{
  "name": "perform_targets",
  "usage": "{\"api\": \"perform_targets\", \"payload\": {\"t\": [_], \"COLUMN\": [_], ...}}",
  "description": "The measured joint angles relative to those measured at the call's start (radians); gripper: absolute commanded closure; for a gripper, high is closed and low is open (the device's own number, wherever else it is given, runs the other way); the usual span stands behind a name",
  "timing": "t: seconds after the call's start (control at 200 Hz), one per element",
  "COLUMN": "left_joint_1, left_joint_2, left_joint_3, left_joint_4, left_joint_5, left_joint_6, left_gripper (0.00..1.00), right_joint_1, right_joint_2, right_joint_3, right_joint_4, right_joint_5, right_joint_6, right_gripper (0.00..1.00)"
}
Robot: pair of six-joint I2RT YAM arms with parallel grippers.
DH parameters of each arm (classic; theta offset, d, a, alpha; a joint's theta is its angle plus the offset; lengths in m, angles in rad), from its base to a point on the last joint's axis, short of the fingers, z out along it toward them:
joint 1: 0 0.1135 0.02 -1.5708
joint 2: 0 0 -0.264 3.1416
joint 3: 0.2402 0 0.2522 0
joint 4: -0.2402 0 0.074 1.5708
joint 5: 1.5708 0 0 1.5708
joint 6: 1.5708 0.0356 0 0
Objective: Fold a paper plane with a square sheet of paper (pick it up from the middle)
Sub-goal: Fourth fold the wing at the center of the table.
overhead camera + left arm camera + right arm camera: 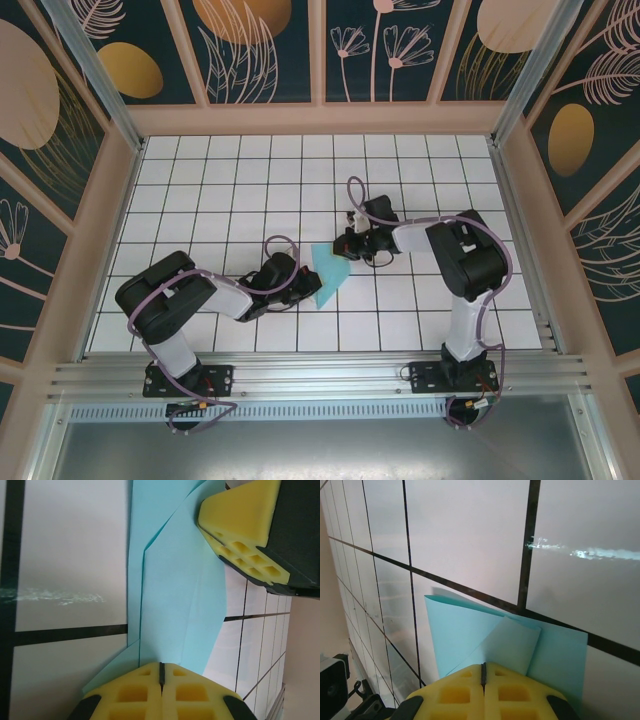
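- Top cam: folded sheet of paper (328, 275) lies mid-table (200, 180), a bit nearer than centre, between both arms. L gripper (302, 284) is at its left edge, R gripper (343, 254) at its far-right corner.
- Top cam alone gives the outline. Long axis runs approx far-to-near, and the narrow end points toward the near edge, leaning slightly left.
- L wrist cam: creases and overlapping layers on the paper (180, 595), too fine for the top cam. L gripper (161, 672) is clenched, its pads meeting at a seam over the paper edge. Yellow R pads (235, 520) sit on the opposite end.
- R wrist cam: R gripper (483, 672) is clenched too. A paler flap (507, 642) rises to its tips.
- Can't tell whether either seam actually pinches paper.
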Motion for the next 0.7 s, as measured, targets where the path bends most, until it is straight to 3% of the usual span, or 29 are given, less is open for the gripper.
{"api": "perform_targets", "payload": {"t": [0.345, 0.696], "left_joint_1": [0.0, 0.0], "left_joint_2": [0.0, 0.002], "left_joint_3": [0.0, -0.005], "left_joint_4": [0.0, 0.013], "left_joint_5": [0.0, 0.0], "left_joint_6": [0.008, 0.008], "left_gripper": [1.0, 1.0], "right_joint_1": [-0.033, -0.053], "right_joint_2": [0.034, 0.063], "right_joint_3": [0.075, 0.092], "right_joint_4": [-0.047, -0.044], "right_joint_5": [0.031, -0.028], "right_joint_6": [-0.026, -0.027], "right_gripper": [0.95, 0.95]}}
